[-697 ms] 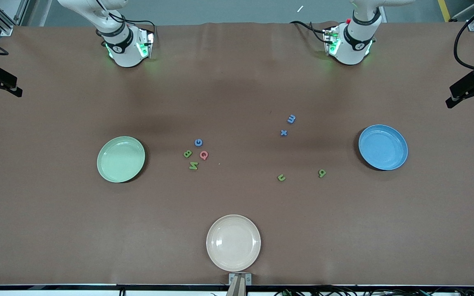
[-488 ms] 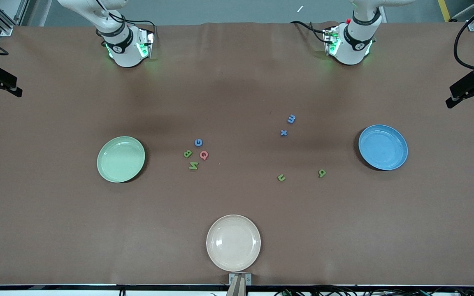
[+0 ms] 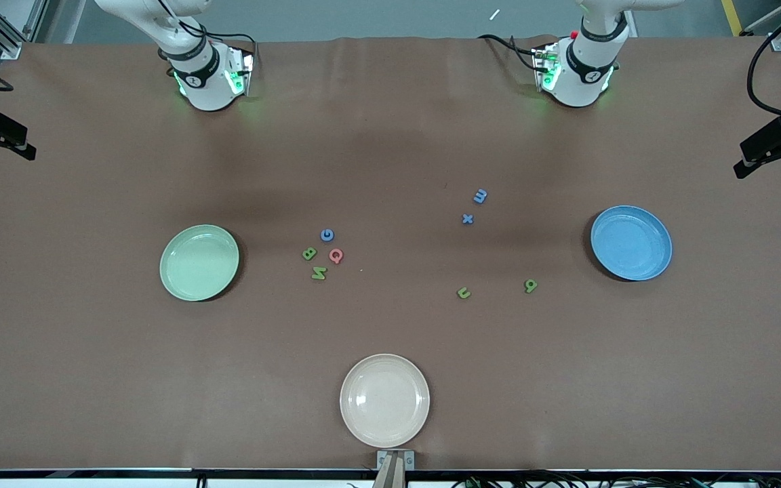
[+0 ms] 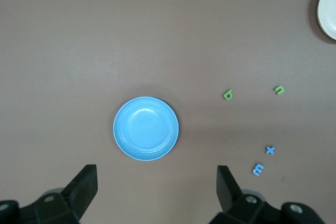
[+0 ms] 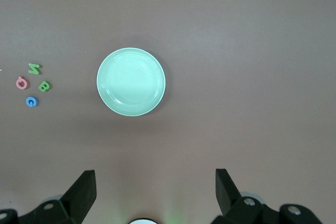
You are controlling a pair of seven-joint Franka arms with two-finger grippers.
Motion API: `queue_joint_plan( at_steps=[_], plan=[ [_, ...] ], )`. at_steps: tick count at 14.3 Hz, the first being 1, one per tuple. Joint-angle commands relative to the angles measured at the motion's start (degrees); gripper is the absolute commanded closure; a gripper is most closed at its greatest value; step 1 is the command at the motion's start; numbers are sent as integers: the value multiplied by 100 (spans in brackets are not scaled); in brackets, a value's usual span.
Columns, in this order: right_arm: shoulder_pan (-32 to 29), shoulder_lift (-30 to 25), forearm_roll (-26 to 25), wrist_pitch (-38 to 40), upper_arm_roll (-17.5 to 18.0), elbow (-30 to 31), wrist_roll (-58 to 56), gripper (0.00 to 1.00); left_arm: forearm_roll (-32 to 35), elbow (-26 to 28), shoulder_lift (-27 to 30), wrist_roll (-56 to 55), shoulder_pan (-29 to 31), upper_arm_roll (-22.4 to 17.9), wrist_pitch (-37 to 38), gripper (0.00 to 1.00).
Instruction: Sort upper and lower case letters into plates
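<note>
The pale green plate [image 3: 199,262] lies toward the right arm's end and shows in the right wrist view [image 5: 131,82]. The blue plate [image 3: 631,242] lies toward the left arm's end and shows in the left wrist view [image 4: 146,128]. Both are empty. Blue G [image 3: 327,235], green B [image 3: 308,254], pink Q [image 3: 336,255] and green N [image 3: 319,273] cluster beside the green plate. Blue m [image 3: 480,196], blue x [image 3: 468,218] and two green lowercase letters [image 3: 464,293] [image 3: 531,285] lie nearer the blue plate. My left gripper [image 4: 156,184] and right gripper [image 5: 155,187] hang open and empty, high above the table.
A cream-beige plate [image 3: 384,400] lies empty at the table's edge nearest the front camera. Both arm bases [image 3: 211,74] [image 3: 577,68] stand along the farthest edge. My black grippers [image 3: 777,146] stick in at both ends of the table.
</note>
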State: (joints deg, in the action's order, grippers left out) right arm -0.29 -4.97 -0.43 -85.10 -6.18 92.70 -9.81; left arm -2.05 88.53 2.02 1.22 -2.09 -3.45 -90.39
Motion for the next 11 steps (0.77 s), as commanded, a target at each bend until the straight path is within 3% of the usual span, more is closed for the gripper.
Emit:
queue_joint_plan(
  at_steps=[1,6,11],
  plan=[
    [-33,-180,-63,-77,20,196,-74,0,-207,14,-192,-8,-28,63,205,0],
    [-42,-136,-63,-42,20,38,-74,0,-331,242,-755,-542,-37,485,-232,0],
    [-42,-109,-80,-59,20,11,-74,0,-225,1349,-1124,-1764,-54,1170,-1892,0]
  ],
)
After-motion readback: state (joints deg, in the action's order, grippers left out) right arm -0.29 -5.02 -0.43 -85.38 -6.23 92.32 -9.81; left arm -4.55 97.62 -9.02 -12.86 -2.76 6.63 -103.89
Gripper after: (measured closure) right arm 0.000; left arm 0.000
